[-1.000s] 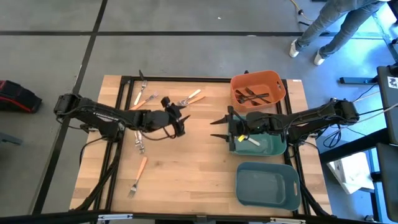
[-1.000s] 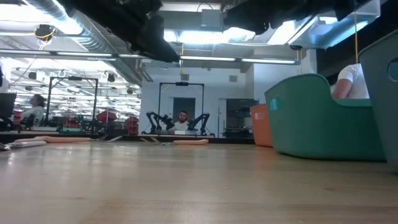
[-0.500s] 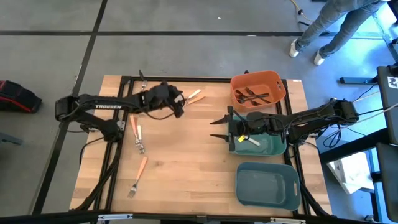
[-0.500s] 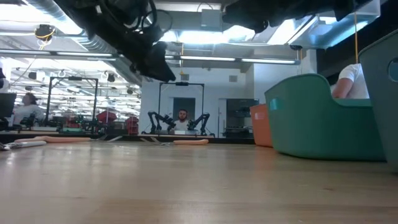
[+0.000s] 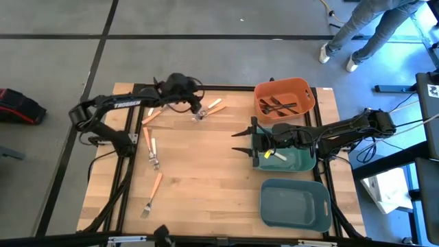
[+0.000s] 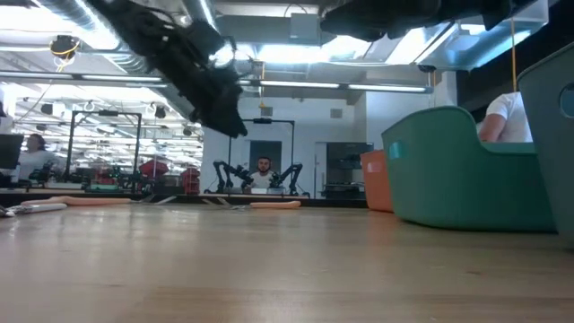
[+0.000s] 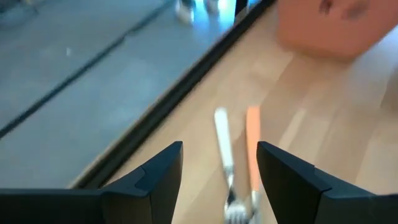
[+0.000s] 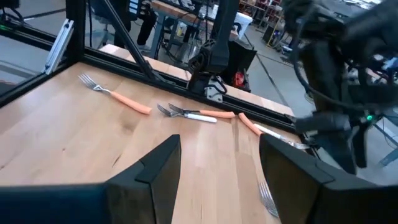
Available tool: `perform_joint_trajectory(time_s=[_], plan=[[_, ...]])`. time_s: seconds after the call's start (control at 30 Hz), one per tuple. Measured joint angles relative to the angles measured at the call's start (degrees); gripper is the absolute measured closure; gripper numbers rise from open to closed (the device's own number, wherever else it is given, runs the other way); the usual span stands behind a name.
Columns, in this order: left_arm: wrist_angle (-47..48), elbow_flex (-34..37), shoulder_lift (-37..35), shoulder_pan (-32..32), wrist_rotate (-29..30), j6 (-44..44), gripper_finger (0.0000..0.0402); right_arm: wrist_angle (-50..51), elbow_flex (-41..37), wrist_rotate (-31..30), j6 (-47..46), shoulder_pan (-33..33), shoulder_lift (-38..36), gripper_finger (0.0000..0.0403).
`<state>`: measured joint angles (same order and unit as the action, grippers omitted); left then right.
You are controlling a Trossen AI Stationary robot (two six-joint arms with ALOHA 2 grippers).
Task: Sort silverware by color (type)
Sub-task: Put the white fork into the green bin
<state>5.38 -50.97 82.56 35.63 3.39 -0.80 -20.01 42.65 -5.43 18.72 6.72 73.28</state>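
Silverware lies scattered on the wooden table (image 5: 206,171). Two forks lie side by side near the far edge, one light-handled (image 7: 222,140) and one orange-handled (image 7: 252,143). My left gripper (image 5: 197,108) hovers open well above them, touching nothing. More forks (image 5: 152,156) lie flat at the table's left, among them an orange-handled one (image 5: 155,186). Dark forks (image 5: 280,105) lie in the orange bin (image 5: 302,88). My right gripper (image 5: 240,140) hangs open above the table's middle, beside the teal bin (image 5: 302,163).
A light-handled piece (image 5: 278,156) lies in the teal bin. A second, grey-blue bin (image 5: 295,204) stands at the near right. A black frame rail (image 5: 206,87) runs along the far edge. Bare wood lies in the middle and near the front. A person stands beyond the table's far right corner.
My left gripper has swung from the table's middle toward the far edge and now stands over the two forks there, still open. No fork has moved.
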Motion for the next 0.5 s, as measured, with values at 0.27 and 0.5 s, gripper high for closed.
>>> perform_joint_trajectory(time_s=[0.27, 0.5], plan=[[8.38, -9.92, 12.08, 2.63, -0.74, -1.44, 0.02, 1.19, 0.0, -0.04, 0.02, 0.0, 0.0, 0.0199], [6.82, -13.18, 19.0, 3.16, -2.76, -2.14, 0.02, 3.36, 0.0, -0.06, -0.17, 0.0, 0.0, 0.0199]])
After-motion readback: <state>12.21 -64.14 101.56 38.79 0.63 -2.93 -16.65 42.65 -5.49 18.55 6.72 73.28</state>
